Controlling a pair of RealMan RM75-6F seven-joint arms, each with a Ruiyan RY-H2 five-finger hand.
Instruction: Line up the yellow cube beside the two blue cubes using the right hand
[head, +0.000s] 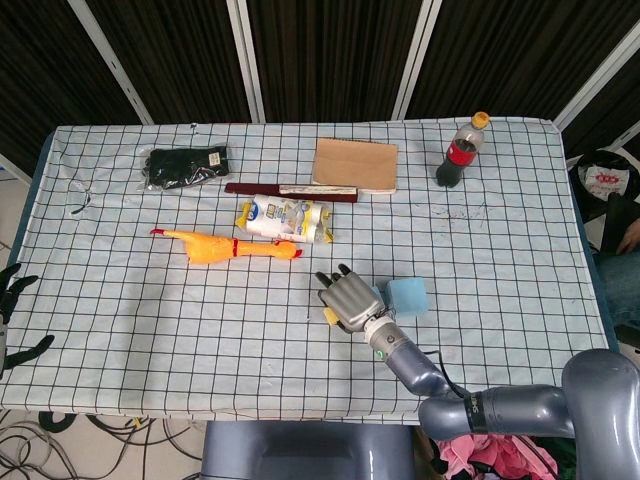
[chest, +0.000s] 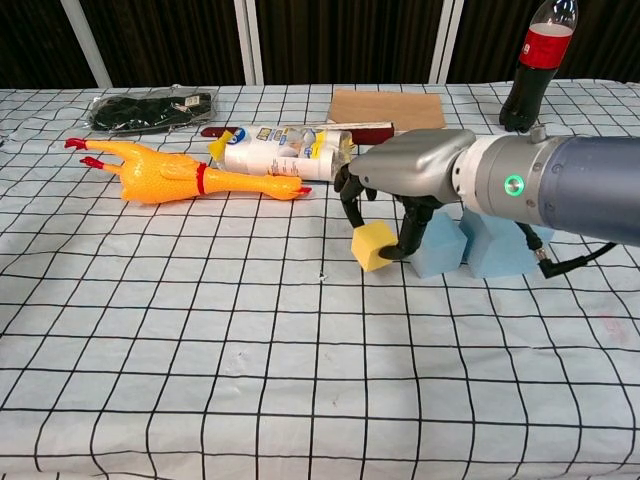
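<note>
The table (head: 120, 300), covered w/ a checked cloth, is seen in both views. The right hand (chest: 405, 185) is arched over the yellow cube (chest: 374, 245); the cube is pinched between fingertips (chest: 400, 250) and appears lifted just off the cloth, tilted, though contact w/ the cloth cannot be ruled out. The cube is held just left of the two blue cubes (chest: 470, 240), which sit side by side in a left-right row, the nearer one (chest: 437, 243) a small gap away from the yellow. The left hand (head: 12, 300) is seen at the far left edge of the head view, off the table, fingers apart, nothing held.

Step in hand, as judged: carry is nearly done; placing is left. Next move calls for the cube to be squared up, brought level w/ the row's front edge, set down touching or just beside the nearer blue cube, then released w/o nudging the row.

Labels: the bottle (chest: 537, 62) bears a red label, text unreadable. Print on the white pouch (chest: 285, 152) is too small to read. Rubber chicken (chest: 180, 178), notebook (chest: 388, 108): no writing made out.
</note>
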